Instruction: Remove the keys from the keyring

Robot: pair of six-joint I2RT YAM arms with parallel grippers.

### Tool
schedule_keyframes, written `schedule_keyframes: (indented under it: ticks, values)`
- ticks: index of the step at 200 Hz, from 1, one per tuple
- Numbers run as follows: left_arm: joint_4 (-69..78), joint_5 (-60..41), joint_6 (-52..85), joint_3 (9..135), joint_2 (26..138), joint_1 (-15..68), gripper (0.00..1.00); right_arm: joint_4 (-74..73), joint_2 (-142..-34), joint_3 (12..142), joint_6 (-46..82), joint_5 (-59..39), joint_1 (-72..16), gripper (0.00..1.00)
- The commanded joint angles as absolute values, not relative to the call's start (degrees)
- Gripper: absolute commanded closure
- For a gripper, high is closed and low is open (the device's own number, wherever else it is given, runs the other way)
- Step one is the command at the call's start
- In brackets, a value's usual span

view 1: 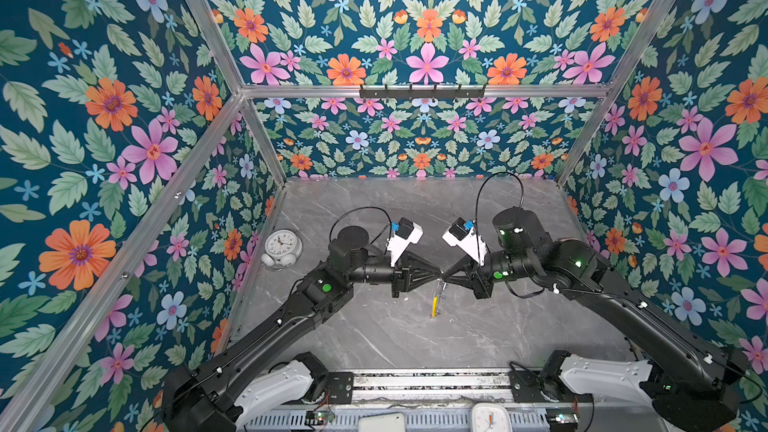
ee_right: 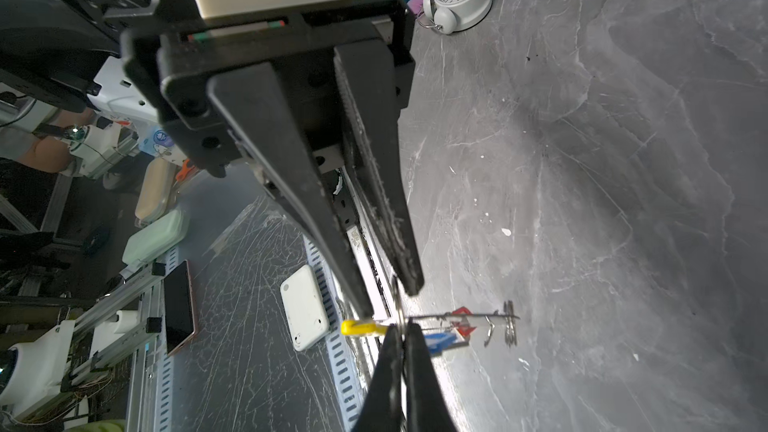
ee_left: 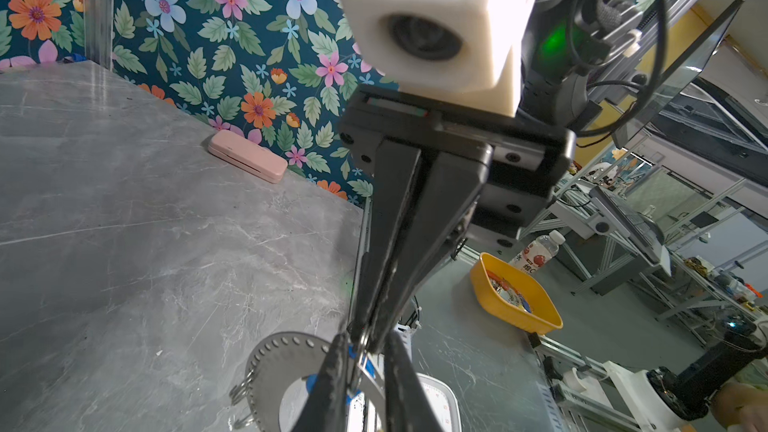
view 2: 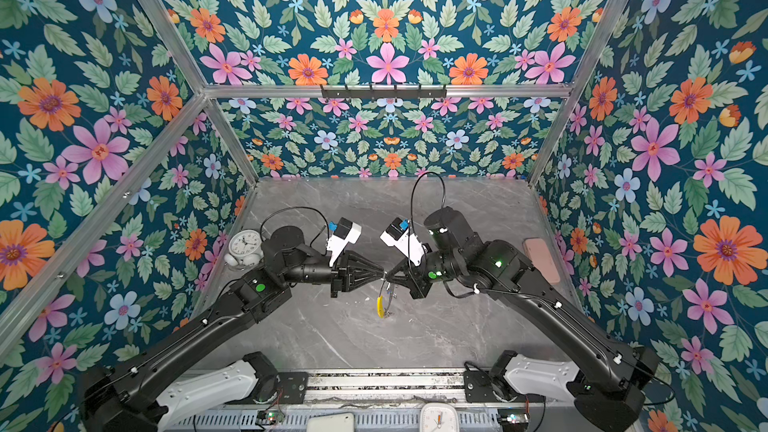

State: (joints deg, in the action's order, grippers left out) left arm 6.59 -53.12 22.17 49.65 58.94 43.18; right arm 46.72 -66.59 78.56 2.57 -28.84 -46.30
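Above the middle of the tabletop [view 1: 374,334] | the keyring [ee_left: 270,365] is held up on edge | right hand [ee_left: 365,336] is pressed shut on its rim | left hand [ee_right: 391,300] is set almost shut around a small ring [ee_right: 398,305], grip cannot be told | blue-tag key [ee_right: 442,342] and red-tag key [ee_right: 463,323] are seen right against the keyring

Keyring [ee_left: 268,369]: dull grey metal; sleeve [ee_right: 357,327]: yellow plastic. Tabletop [view 1: 374,334]: smooth grey marble-look finish. Alarm clock [view 1: 282,245], 9 o'clock: glossy white plastic.
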Motion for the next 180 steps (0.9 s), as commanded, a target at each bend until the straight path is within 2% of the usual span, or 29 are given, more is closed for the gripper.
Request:
schedule_keyframes:
  ticks: [1, 49, 72, 112, 150, 165, 180]
  values:
    - [7.21, -54.93, 21.45, 50.10, 59.40, 43.15, 0.84, 47.39, -66.95, 79.36, 1.08, -26.75, -47.04, 1.00]
    - [7.56, -55.77, 21.62, 50.01, 59.54, 43.16, 0.91, 47.69, -67.39, 80.03, 0.81, -25.32, -47.74, 1.00]
    - [8.57, -56.21, 21.81, 49.64, 59.42, 43.16, 1.00, 47.38, -67.45, 80.08, 0.88, -24.75, -47.95, 1.00]
    - [13.75, -54.82, 23.20, 47.40, 58.40, 43.20, 1.00, 45.63, -67.32, 80.42, 1.39, -22.96, -48.92, 1.00]
    - [19.06, -51.03, 24.06, 44.75, 55.20, 43.18, 1.00, 39.69, -64.48, 78.23, 2.18, -20.46, -49.39, 0.69]
    - [21.18, -49.41, 24.57, 43.74, 53.94, 43.16, 1.00, 34.87, -62.14, 75.46, 2.21, -19.20, -50.19, 0.63]
    - [23.87, -47.50, 25.40, 42.67, 52.92, 43.15, 1.00, 29.19, -59.51, 71.96, 2.31, -17.53, -51.25, 0.62]
